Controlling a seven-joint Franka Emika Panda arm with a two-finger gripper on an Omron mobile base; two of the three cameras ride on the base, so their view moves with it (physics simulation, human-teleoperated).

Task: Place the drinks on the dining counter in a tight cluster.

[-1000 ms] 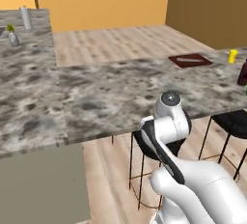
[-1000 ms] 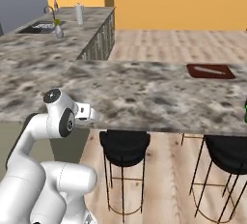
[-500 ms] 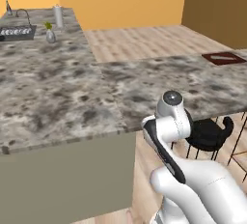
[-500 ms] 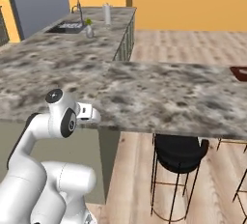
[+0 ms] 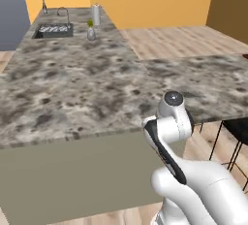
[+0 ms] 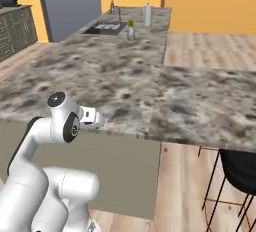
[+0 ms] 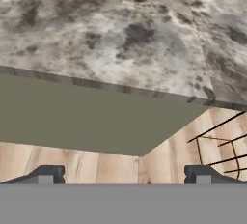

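Drinks are not appearing on the grey marbled counter ahead, so the empty hand, jaws standing wide, is probably searching and needs a bottle first.

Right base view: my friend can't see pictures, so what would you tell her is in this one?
A white robot arm is folded low in front of a long counter with a grey-brown marbled top. Far back on the counter are a sink, a small vase and a pale upright cylinder, and a black stool stands at the lower right.
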